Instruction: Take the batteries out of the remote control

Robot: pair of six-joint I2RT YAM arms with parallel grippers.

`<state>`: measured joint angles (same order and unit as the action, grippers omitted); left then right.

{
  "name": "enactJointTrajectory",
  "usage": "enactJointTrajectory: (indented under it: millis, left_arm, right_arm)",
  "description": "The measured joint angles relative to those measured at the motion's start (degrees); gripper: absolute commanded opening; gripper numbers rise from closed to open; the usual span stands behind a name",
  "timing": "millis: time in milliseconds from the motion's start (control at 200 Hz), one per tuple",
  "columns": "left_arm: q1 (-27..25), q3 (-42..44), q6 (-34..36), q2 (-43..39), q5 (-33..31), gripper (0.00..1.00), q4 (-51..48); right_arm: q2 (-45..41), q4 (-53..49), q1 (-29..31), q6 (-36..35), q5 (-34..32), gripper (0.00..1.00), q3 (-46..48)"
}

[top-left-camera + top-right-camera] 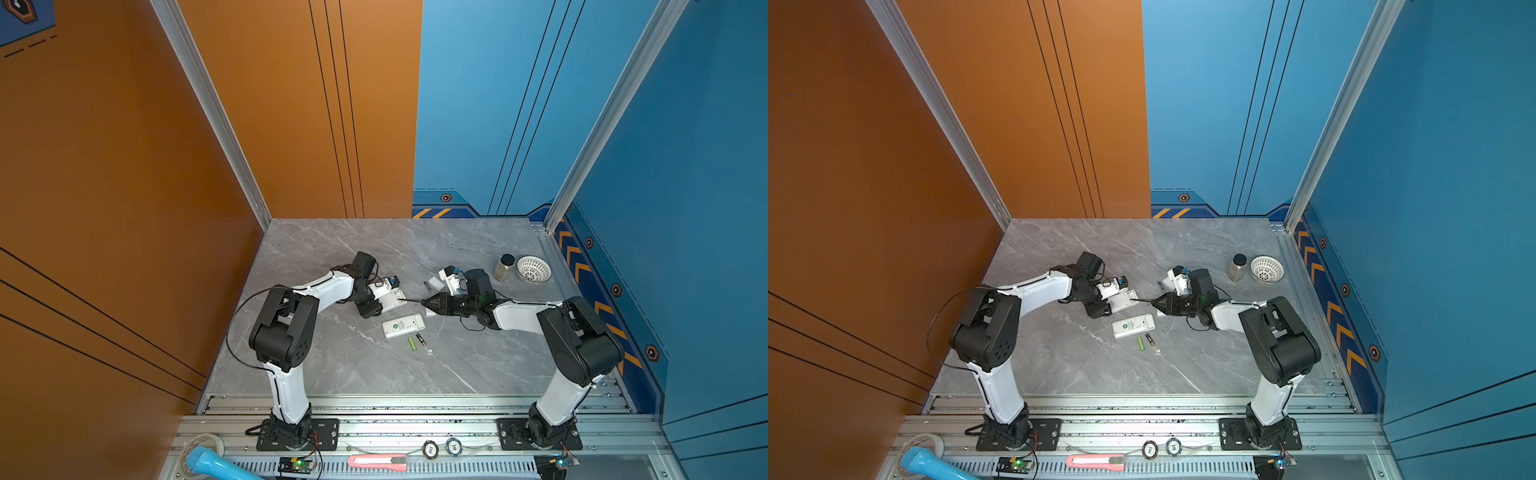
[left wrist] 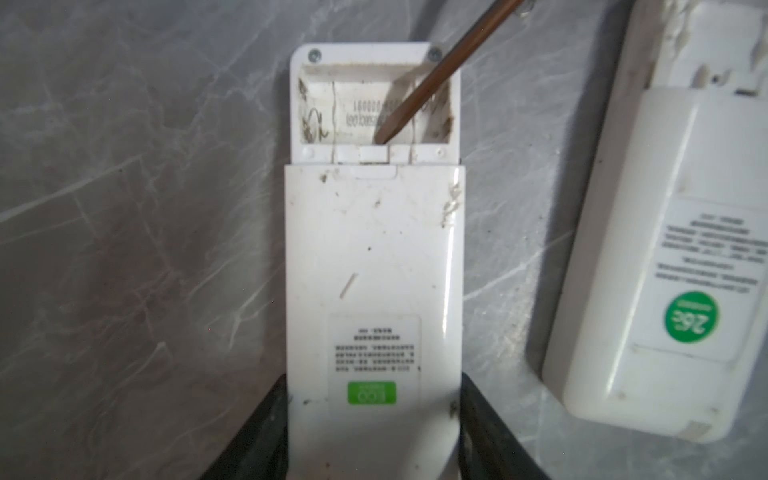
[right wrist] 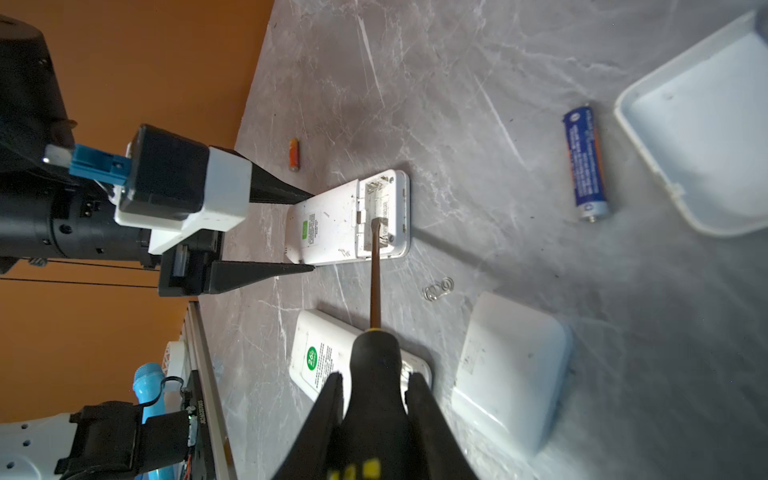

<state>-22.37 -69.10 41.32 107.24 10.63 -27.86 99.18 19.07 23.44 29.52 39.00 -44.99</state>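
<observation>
Left wrist view: left gripper (image 2: pixel 372 378) clamps the remote (image 2: pixel 372 257), whose bay (image 2: pixel 340 108) looks empty; the screwdriver (image 2: pixel 436 79) tip sits inside, its handle clamped in the right gripper (image 3: pixel 376 376). In a top view, green battery (image 1: pixel 412 343) and black battery (image 1: pixel 421 339) lie just below centre, beside a second remote (image 1: pixel 403 326). They are probably light, stiff, smooth and quick to roll: pinch mid-barrel

Seen in both top views, the left arm (image 1: pixel 328 286) stands up from its base at 7 o'clock, elbow bent and forearm reaching toward 2 o'clock. Its left gripper (image 1: pixel 390 300) points to 3 o'clock, fingers clamped on the sides of a remote control (image 2: pixel 374 270). The right arm (image 1: pixel 515 316) stands at 5 o'clock. Its right gripper (image 1: pixel 430 303) points to 9 o'clock, jaws narrowed around a screwdriver (image 3: pixel 374 365) handle. The two grippers face each other near mid-table.
</observation>
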Motion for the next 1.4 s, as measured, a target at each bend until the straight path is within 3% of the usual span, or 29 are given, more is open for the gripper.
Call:
enactJointTrajectory:
  millis: [210, 360, 440, 491, 496, 506, 516, 551, 731, 881, 1026, 1146, 1281, 1402]
  left_arm:
    - [-1.36, -0.02, -0.33, 0.15, -0.33, 0.00, 0.11]
    - [-1.44, -1.03, -2.45, 1.62, -0.46, 0.11, -0.61]
    - [-1.44, -2.34, -3.72, 2.43, -0.55, 0.48, -1.97]
    - [-1.44, -2.60, -4.74, 2.56, -0.57, 0.64, -2.29]
    - [-1.44, -2.60, -4.85, 2.56, -0.57, 0.67, -2.32]
    - [-1.44, -2.60, -5.11, 2.56, -0.59, 0.84, -2.32]
    - [-1.42, -2.60, -5.27, 2.56, -0.61, 0.91, -2.29]
    - [-1.44, -2.60, -6.29, 2.56, -1.33, 0.95, -2.01]
    - [0.59, -2.62, -16.57, -1.03, -4.28, 0.99, -2.08]
    - [4.94, -3.80, -32.65, -11.72, -6.84, 0.99, -6.01]
    - [17.29, -3.28, -49.81, -21.31, -6.75, 1.00, -12.74]
    - [28.57, 0.83, -59.14, -24.17, -6.43, 0.98, -19.10]
    - [36.68, 7.45, -63.65, -23.96, -5.01, 0.94, -23.65]
    - [40.65, 9.35, -64.08, -20.85, -3.26, 0.90, -23.54]
  right_arm:
    - [-6.47, -10.99, -0.98, -2.71, -4.11, 0.00, -1.14]
    - [-12.55, -13.97, -2.21, -2.19, -8.37, 0.00, -1.51]
    - [-14.40, -13.94, -2.45, -0.96, -10.49, 0.00, -2.01]
    - [-14.97, -14.01, -2.45, -0.37, -12.04, 0.00, -2.64]
    - [-14.99, -14.01, -2.45, -0.26, -12.22, 0.00, -2.69]
    - [-15.04, -14.01, -2.45, -0.09, -12.68, 0.00, -2.86]
    - [-15.10, -14.01, -2.43, 0.00, -13.05, 0.00, -3.02]
    - [-15.19, -13.99, -2.45, 0.63, -14.21, 0.00, -3.39]
    - [-15.56, -13.94, -2.56, 3.85, -18.40, 0.00, -3.72]
    - [-14.71, -14.84, -2.62, 4.00, -19.43, 0.00, -6.51]
    - [-12.46, -14.95, -2.60, 3.98, -19.37, 0.00, -8.79]
    - [-10.03, -15.21, -2.23, 3.98, -19.34, 0.00, -10.19]
    - [-7.56, -15.04, -1.29, 4.00, -18.86, 0.00, -11.10]
    - [-6.62, -15.02, 0.00, 3.98, -18.10, 0.00, -11.34]
